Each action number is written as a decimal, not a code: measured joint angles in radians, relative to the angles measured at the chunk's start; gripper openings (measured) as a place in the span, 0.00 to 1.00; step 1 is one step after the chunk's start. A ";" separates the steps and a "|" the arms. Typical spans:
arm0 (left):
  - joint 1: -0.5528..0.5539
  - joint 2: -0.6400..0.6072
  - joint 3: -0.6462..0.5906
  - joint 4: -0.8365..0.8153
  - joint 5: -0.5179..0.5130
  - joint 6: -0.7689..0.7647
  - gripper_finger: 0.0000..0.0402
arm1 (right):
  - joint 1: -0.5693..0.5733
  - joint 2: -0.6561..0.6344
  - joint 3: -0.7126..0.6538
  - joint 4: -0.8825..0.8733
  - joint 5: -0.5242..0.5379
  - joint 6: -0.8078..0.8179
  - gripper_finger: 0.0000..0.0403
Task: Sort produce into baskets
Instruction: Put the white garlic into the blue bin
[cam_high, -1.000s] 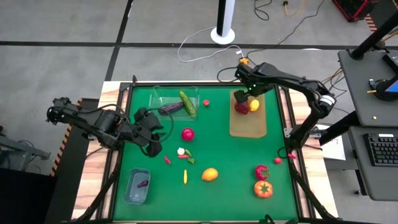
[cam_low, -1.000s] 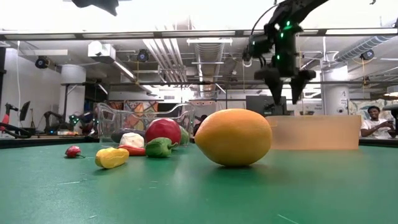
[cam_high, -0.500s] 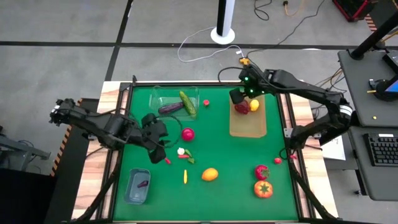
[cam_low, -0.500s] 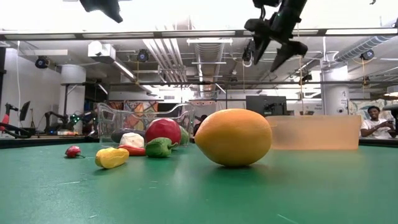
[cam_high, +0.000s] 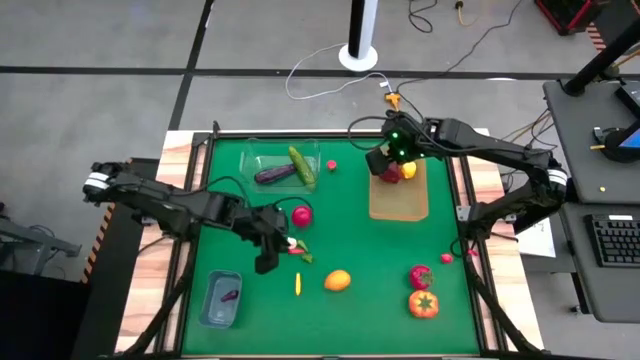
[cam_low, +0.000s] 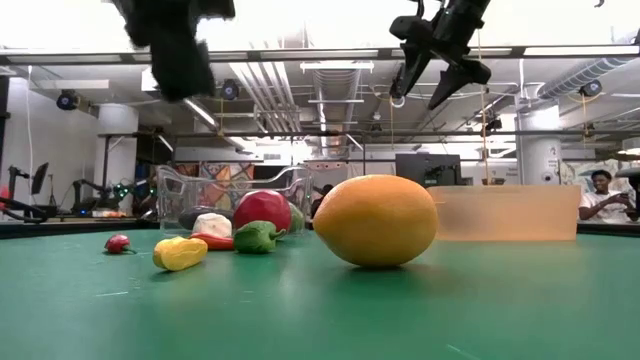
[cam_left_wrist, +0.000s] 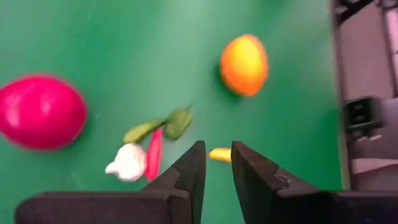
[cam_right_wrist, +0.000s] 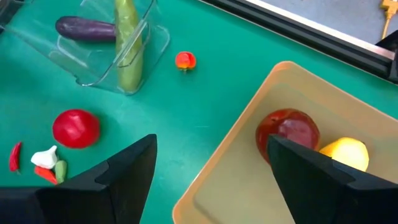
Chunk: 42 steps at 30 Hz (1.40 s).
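Observation:
My left gripper (cam_high: 266, 262) hangs low over the green table, next to a cluster of a white piece, a red chilli and a green chilli (cam_left_wrist: 149, 146). Its fingers stand a narrow gap apart with nothing between them. A yellow chilli (cam_left_wrist: 220, 154) and an orange fruit (cam_high: 338, 280) lie just beyond. My right gripper (cam_right_wrist: 211, 165) is open above the left rim of the tan plastic bin, which holds a dark red fruit (cam_right_wrist: 288, 132) and a yellow fruit (cam_right_wrist: 346, 153). The clear tub (cam_high: 283, 158) holds an eggplant (cam_high: 272, 174) and a cucumber (cam_high: 301, 166).
A red round fruit (cam_high: 301, 215) lies mid-table. A bluish-grey tub (cam_high: 220, 300) at the near left holds one small purple piece. A tomato (cam_high: 423, 303) and a red fruit (cam_high: 421, 276) lie near right. A tiny red fruit (cam_high: 331, 165) sits beside the clear tub.
My left gripper has come down and gone toward the table's near edge and its right, tipping downward, to the cluster of small chillies. My right gripper has risen off the tan plastic bin and shifted slightly toward the table's left.

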 joint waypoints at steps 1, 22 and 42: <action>0.010 -0.001 -0.026 0.015 0.000 0.009 0.15 | 0.002 0.000 0.000 0.000 0.000 0.000 0.73; 0.024 0.187 -0.191 0.225 -0.216 -0.044 0.45 | 0.013 0.007 -0.001 0.002 -0.009 0.017 0.76; 0.021 0.296 -0.184 0.268 -0.223 -0.051 0.37 | 0.013 0.007 -0.001 0.003 -0.002 0.018 0.76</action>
